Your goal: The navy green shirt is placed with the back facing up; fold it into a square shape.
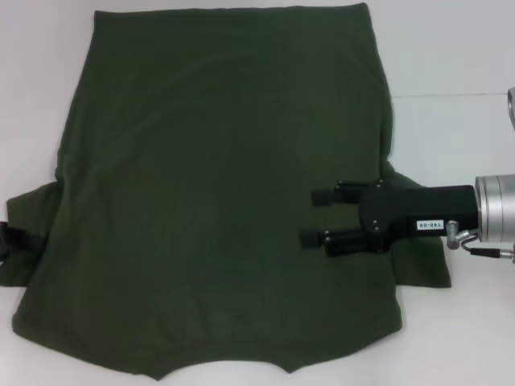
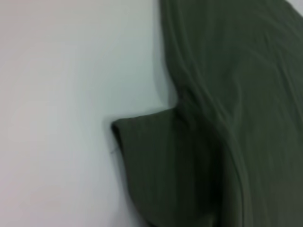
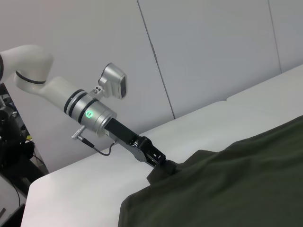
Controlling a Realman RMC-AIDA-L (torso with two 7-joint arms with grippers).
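light is even and bright across the white table surface (image 1: 451,48), washing it nearly featureless around the dark olive-green cloth shirt (image 1: 217,185), whose folds read only as faint tonal ripples. the black right gripper (image 1: 318,217) over the shirt casts almost no shadow. the left wrist view is soft and smeared (the shirt's sleeve edge (image 2: 142,137) has no crisp line). the right wrist view is sharper, with a small green glow on the silver-and-white left arm (image 3: 90,113) beyond the shirt.

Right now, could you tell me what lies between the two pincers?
In the head view, only the navy green shirt lies between them: its plain back spreads flat from the left pincer at one sleeve to the open right pincer above the other side.
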